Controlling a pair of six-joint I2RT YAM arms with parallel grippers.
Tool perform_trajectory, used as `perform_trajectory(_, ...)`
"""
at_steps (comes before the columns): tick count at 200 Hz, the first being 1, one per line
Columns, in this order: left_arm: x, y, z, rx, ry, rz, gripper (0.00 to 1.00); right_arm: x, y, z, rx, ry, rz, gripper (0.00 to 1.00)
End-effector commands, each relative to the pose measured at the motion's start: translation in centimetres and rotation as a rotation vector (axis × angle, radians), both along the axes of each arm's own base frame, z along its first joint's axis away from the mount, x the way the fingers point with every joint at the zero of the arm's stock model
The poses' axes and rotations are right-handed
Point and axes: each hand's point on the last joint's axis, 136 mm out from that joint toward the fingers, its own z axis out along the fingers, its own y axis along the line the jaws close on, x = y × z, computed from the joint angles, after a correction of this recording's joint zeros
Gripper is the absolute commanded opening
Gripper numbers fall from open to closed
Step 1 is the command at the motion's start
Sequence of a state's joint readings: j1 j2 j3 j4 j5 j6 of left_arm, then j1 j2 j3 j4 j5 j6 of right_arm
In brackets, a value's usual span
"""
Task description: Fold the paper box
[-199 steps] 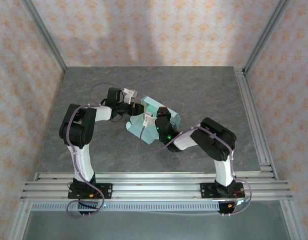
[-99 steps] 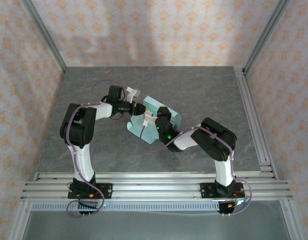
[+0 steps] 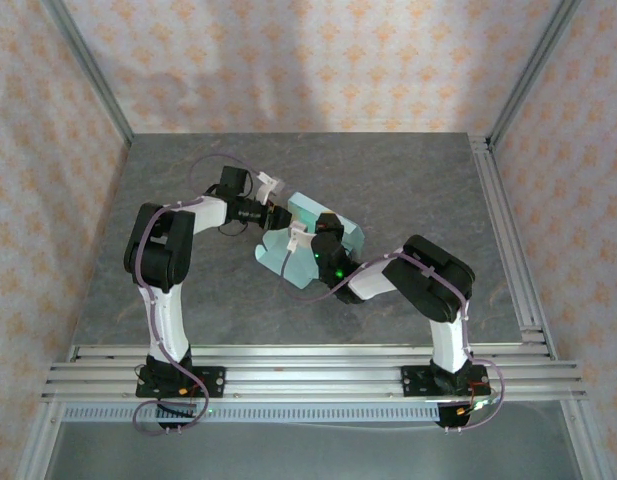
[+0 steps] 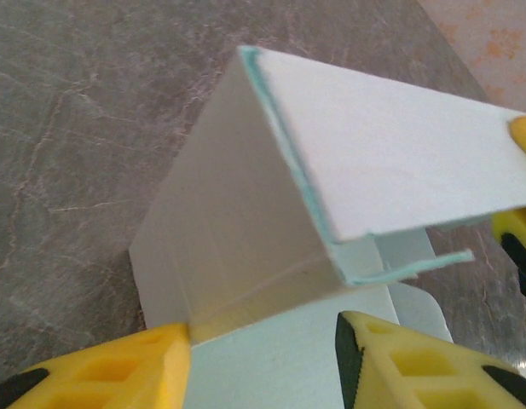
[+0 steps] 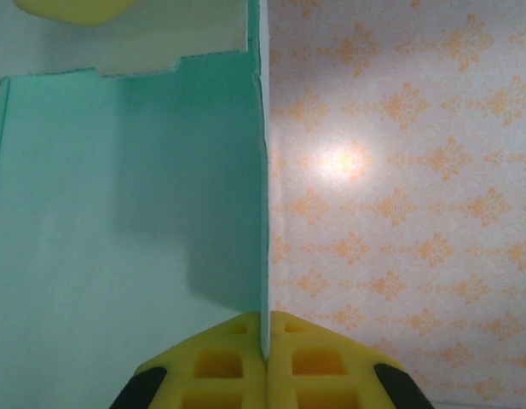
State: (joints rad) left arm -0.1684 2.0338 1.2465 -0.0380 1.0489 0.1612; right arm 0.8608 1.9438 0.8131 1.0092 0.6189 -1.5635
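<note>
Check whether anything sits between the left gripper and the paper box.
Nothing visible does. The left gripper has its jaws apart on either side of a panel of the paper box; the right gripper is shut on its upright edge.

left fingers [image 4: 101,371] parted, right fingers [image 5: 220,362] pinched together

The paper box [image 5: 118,213] is mint-green, claw fingers [image 4: 399,358] yellow, table [image 3: 388,180] veined grey.
</note>
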Motion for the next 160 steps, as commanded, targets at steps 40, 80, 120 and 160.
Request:
perform_trajectory(40, 1.1, -1.2, -1.6, 0.053, 0.043, 0.047, 0.48, -0.1, 1.4, 1.4, 0.043, -0.007, 0.044, 0.0)
perform_trajectory(80, 1.1, -1.2, -0.9, 0.049, 0.008, 0.069, 0.52, -0.1, 1.4, 1.5, 0.045, -0.006, 0.045, 0.0)
perform_trajectory(120, 1.3, -1.1, 0.7, 0.004, -0.037, 0.098, 0.37, -0.2, 0.8, 1.3, 0.046, -0.003, 0.028, 0.0)
perform_trajectory(160, 0.9, -0.3, 1.5, 0.001, -0.055, 0.127, 0.46, -0.2, 0.2, 1.7, 0.083, 0.002, 0.004, 0.0)
